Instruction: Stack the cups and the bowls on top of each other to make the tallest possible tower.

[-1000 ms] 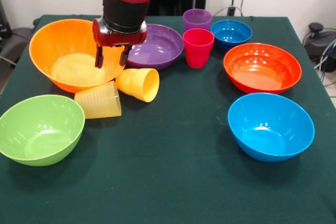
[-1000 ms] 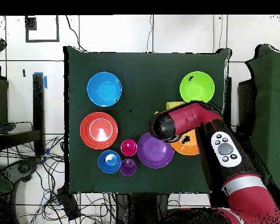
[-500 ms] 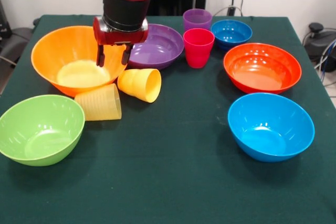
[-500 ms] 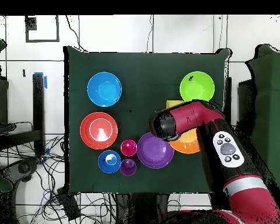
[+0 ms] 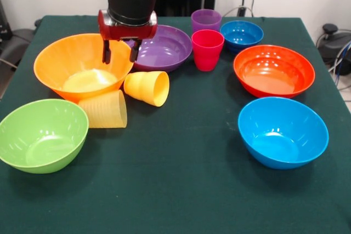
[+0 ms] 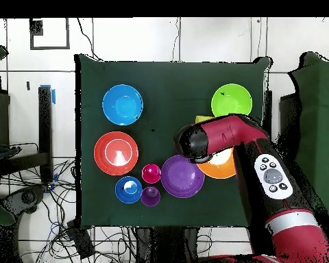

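Observation:
My gripper [image 5: 119,53] hangs open over the right rim of the largest orange-yellow bowl [image 5: 60,58], with nothing between its fingers. The purple bowl [image 5: 164,47] sits just right of it. Lying on their sides in front of the orange-yellow bowl are an orange-yellow cup [image 5: 147,87] and a ribbed pale yellow cup [image 5: 103,109]. The red-pink cup [image 5: 207,49] and purple cup [image 5: 205,20] stand upright by the small dark blue bowl [image 5: 241,34]. Nothing is stacked. In the overhead view the arm [image 6: 215,140] hides the gripper and covers part of the orange-yellow bowl [image 6: 221,168].
A lime green bowl [image 5: 41,135] sits at the near left. The red-orange bowl [image 5: 273,70] and the light blue bowl [image 5: 282,131] sit on the right. Dark green cloth covers the table [image 5: 175,190]. Cables lie beyond its edges.
The gripper has risen from inside the orange-yellow bowl's rim. The bowl, tipped up before, now lies more level and slightly nearer the cups.

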Robot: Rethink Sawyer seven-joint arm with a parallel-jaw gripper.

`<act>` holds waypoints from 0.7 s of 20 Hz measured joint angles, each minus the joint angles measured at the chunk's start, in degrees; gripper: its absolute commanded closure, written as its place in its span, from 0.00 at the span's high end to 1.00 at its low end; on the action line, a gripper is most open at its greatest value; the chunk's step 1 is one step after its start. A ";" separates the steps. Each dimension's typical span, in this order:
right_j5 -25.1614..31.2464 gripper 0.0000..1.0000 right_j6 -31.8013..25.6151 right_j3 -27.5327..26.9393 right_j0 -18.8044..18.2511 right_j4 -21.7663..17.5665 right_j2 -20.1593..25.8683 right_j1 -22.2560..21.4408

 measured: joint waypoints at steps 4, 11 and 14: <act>1.22 1.00 0.00 -0.09 0.00 1.07 0.55 -0.88; 2.00 1.00 0.00 -0.13 0.00 1.26 1.02 -1.05; 2.00 1.00 0.00 -0.14 0.00 1.26 1.11 -1.05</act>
